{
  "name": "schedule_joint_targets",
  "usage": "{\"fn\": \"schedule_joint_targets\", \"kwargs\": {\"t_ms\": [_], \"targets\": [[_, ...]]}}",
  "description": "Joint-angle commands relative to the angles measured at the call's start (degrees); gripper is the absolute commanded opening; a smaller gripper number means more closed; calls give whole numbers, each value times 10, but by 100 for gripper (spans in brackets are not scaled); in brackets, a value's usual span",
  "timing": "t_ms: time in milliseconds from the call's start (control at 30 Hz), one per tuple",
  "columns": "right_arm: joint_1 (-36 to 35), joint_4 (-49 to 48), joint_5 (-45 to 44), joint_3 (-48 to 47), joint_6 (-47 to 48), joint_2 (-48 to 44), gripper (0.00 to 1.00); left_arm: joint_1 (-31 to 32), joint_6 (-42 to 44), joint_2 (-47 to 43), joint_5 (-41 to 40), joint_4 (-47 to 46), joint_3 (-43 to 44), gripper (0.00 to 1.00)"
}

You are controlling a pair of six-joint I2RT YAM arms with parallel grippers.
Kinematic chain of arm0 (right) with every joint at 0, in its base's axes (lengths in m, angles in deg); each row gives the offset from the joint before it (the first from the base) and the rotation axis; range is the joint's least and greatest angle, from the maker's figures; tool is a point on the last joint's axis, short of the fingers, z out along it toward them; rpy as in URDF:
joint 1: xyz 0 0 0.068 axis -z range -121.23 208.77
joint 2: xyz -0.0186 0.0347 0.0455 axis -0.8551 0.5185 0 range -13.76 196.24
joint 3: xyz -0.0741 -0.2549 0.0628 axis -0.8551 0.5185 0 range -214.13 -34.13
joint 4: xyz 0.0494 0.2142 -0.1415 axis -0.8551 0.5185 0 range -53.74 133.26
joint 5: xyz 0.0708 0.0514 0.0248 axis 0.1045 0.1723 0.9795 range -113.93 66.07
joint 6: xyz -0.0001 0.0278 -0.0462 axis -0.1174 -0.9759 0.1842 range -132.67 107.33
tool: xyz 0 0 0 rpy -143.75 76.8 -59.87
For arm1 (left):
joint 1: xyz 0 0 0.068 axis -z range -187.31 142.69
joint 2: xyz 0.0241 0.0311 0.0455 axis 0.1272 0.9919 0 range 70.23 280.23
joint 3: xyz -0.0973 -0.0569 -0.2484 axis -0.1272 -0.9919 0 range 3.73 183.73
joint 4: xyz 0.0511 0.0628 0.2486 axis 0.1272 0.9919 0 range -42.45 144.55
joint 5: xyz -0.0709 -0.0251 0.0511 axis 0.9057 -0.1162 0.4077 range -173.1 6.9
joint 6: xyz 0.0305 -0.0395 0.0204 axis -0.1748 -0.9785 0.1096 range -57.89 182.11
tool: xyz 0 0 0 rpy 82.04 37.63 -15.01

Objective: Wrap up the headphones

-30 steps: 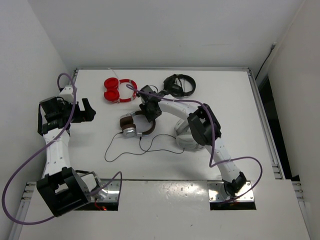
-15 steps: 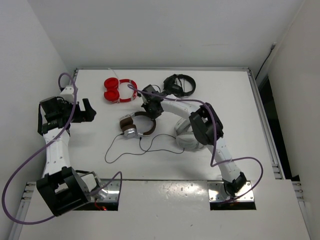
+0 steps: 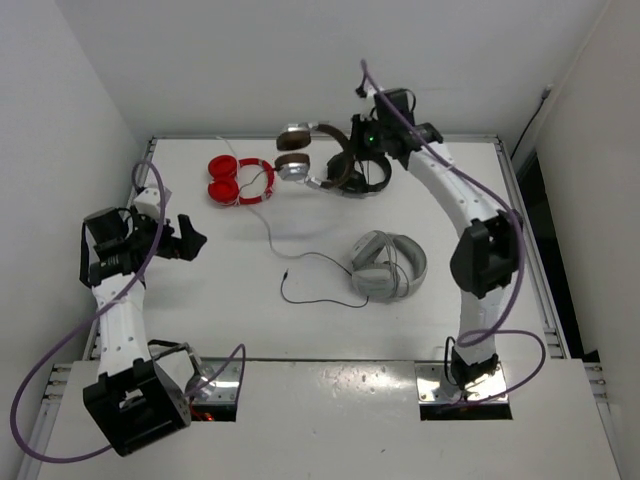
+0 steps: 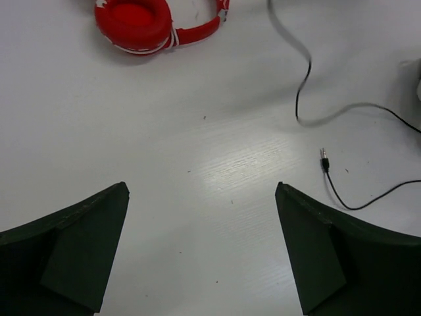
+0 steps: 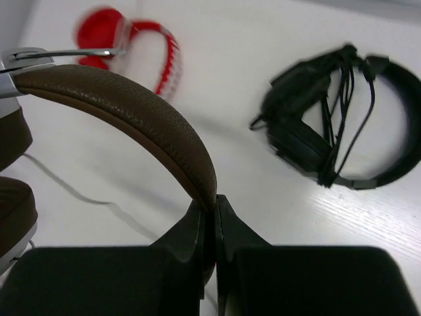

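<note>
The headphones (image 3: 300,150) with brown headband and silver cups hang in the air at the back of the table, held by my right gripper (image 3: 345,140). In the right wrist view the gripper (image 5: 214,203) is shut on the brown headband (image 5: 125,108). Their thin black cable (image 3: 270,230) trails down to the table, its plug end (image 3: 286,280) lying near the middle; the plug also shows in the left wrist view (image 4: 323,158). My left gripper (image 3: 190,243) is open and empty at the left, above bare table, its gripper point in the wrist view (image 4: 200,204).
Red headphones (image 3: 238,180) lie at the back left, also in the left wrist view (image 4: 141,23). Black headphones (image 3: 362,172) lie at the back centre under the right arm, seen in the right wrist view (image 5: 329,141). Larger light grey headphones (image 3: 390,265) lie right of centre.
My right gripper has lifted the brown headphones off the table and carried them back and up; the cable now hangs and trails. My left gripper moved slightly right.
</note>
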Motion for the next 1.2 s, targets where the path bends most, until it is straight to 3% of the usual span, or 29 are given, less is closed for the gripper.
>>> {"fn": "schedule_joint_targets", "kwargs": {"t_ms": [0, 167, 267, 367, 600, 767, 967, 1167], "targets": [[-13, -46, 101, -31, -76, -68, 0, 14, 31, -13, 60, 12, -17, 100], [26, -73, 109, -38, -174, -113, 0, 31, 9, -18, 160, 12, -58, 100], [44, -73, 98, -45, -210, -127, 0, 74, -62, -18, 178, -33, -87, 100], [58, -79, 93, -45, -245, -136, 0, 112, -134, -30, 156, -122, -116, 100], [41, -84, 93, -56, -265, -148, 0, 272, -388, -27, 47, -381, -184, 97], [29, -90, 85, -50, -265, -160, 0, 321, -361, 12, -4, -421, -176, 97], [22, -105, 71, -17, -257, -184, 0, 394, -347, 63, -128, -518, -182, 81], [16, -105, 58, -12, -251, -195, 0, 474, -359, 102, -173, -612, -198, 76]]}}
